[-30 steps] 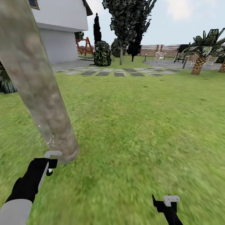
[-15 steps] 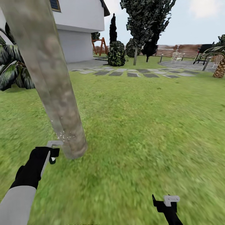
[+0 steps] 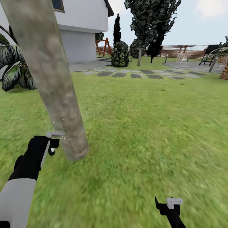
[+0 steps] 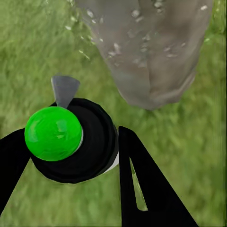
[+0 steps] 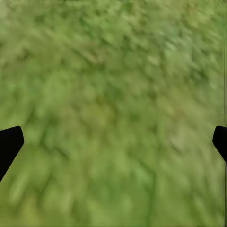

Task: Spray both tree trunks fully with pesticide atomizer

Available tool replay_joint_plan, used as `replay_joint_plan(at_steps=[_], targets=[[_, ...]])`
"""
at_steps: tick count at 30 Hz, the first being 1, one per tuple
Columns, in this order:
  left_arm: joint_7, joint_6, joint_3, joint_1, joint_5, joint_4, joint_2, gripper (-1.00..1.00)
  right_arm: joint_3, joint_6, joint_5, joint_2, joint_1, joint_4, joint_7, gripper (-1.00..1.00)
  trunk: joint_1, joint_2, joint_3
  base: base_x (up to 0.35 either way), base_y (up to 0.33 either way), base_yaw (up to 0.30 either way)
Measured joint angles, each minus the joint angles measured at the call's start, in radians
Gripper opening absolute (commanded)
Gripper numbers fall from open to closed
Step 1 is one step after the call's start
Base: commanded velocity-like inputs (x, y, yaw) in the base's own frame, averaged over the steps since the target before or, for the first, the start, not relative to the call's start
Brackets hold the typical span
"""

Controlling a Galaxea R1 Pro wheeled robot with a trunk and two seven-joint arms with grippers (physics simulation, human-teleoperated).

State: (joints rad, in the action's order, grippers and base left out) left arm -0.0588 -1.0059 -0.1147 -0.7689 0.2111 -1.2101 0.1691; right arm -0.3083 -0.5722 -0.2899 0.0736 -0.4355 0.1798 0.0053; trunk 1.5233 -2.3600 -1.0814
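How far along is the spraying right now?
Pickup looks done: the left gripper holds the pesticide atomizer. In hand: droplets speckle the near tree trunk low down, nozzle aimed at its base. Left: how fully it is covered can't be judged, and a second tree. The right gripper hangs open over grass.

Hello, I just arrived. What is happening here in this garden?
A two-armed robot stands on the grass beside a thick mottled tree trunk. Its left end effector holds the pesticide atomizer, with green cap, aimed at the trunk's base, where white droplets show. The right end effector hangs open and empty over the lawn.
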Motion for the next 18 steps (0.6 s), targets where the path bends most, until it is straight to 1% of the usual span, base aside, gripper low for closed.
replay_joint_plan(at_steps=[3,5,11,18], targets=[[0.0,-0.002,0.001,0.0,0.0,-0.008,0.0,-1.0,0.0,0.0,0.0,0.0,0.0,0.0,-0.001,1.0,0.0,0.0,0.0,0.156,-0.239,0.014],[0.001,-0.002,0.001,0.0,0.0,-0.009,0.0,-1.0,0.0,0.0,0.0,0.0,0.001,0.0,-0.001,1.0,0.0,0.0,0.0,0.16,-0.243,0.175],[0.005,-0.003,0.002,0.0,0.003,-0.009,0.001,-1.0,0.0,0.0,0.0,0.0,0.0,0.0,0.0,1.0,0.0,0.0,0.0,0.189,-0.227,0.259],[0.007,-0.004,0.003,0.0,0.004,-0.009,0.001,-1.0,0.0,0.0,0.0,0.0,0.0,0.0,0.0,1.0,0.0,0.0,0.0,0.264,-0.172,0.277]])
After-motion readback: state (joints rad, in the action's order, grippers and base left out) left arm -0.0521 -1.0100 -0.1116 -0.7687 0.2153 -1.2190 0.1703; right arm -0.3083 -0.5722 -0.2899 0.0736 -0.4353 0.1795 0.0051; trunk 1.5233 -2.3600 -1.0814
